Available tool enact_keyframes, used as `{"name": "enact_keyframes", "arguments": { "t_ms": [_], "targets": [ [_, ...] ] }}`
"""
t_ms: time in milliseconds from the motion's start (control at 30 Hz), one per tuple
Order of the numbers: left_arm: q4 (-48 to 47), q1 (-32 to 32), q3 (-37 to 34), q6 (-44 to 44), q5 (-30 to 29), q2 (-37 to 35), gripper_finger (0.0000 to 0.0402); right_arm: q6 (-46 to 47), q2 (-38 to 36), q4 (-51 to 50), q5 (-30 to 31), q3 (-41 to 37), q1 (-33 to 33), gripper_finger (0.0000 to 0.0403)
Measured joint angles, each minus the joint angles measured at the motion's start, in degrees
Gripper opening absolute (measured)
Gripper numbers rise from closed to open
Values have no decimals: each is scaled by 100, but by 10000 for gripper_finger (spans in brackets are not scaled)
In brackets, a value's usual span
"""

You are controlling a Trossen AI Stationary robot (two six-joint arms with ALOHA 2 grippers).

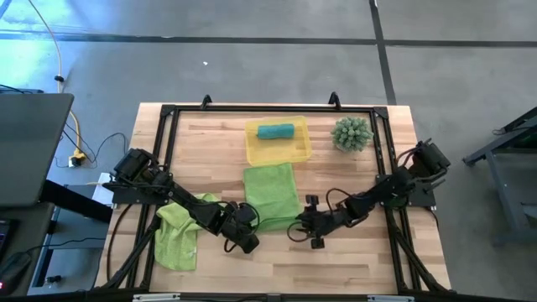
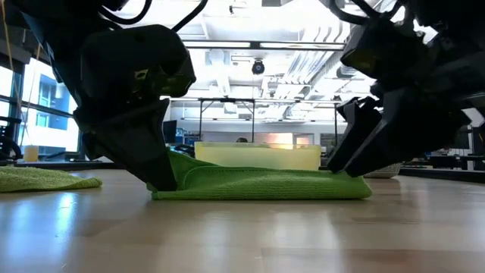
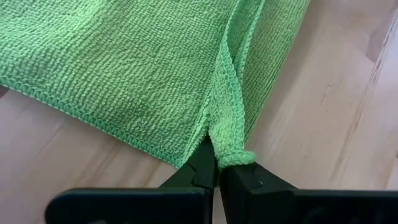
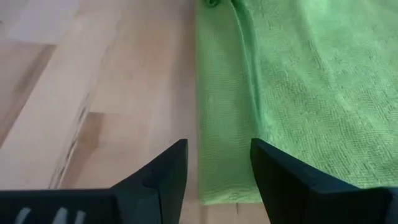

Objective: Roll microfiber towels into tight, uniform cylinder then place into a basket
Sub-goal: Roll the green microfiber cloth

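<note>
A lime-green microfiber towel (image 1: 273,193) lies spread on the wooden table, just near of the basket (image 1: 300,151). The basket is a yellow tray, and a rolled teal towel (image 1: 275,131) lies in it. My left gripper (image 1: 249,229) is shut on the spread towel's near left corner. My right gripper (image 4: 219,158) is open at the near right corner, one finger on each side of the towel's folded edge (image 4: 225,174). A second lime-green towel (image 1: 178,235) lies crumpled at the table's left. My left gripper pinches the bunched hem at the towel's near left corner (image 3: 234,154) between its two shut fingers. It comes slanting down from the near left. The corner rises a little to the fingers (image 2: 163,171), and the rest of the towel lies on the table.
A spiky green plant (image 1: 351,134) stands at the far right, beside the basket. Bare wood lies along the near edge (image 1: 336,268). A black frame rail (image 1: 277,109) runs round the tabletop.
</note>
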Motion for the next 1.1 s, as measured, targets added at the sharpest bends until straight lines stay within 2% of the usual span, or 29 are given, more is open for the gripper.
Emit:
{"name": "enact_keyframes", "arguments": {
  "t_ms": [267,467,567,667,900,1000,1100],
  "targets": [
    [-2,0,0,-22,-87,0,3,43,0,-499,-65,0,-37,169],
    [-10,-61,-7,290,-921,11,4,313,-2,-821,-65,0,-35,169],
    [-27,-68,-3,443,-956,-53,14,500,-2,-830,-66,0,-35,169],
    [-96,-77,67,556,-659,-59,35,499,-2,-839,-67,0,-35,169],
    [-515,-327,477,656,561,-59,92,499,-2,-830,-72,0,-35,169],
    [-495,-493,813,1259,676,-59,102,505,-2,-830,-76,0,-35,169],
    [-191,-590,1086,2313,559,-43,103,503,-2,-827,-77,0,-35,169]
  ]
}}
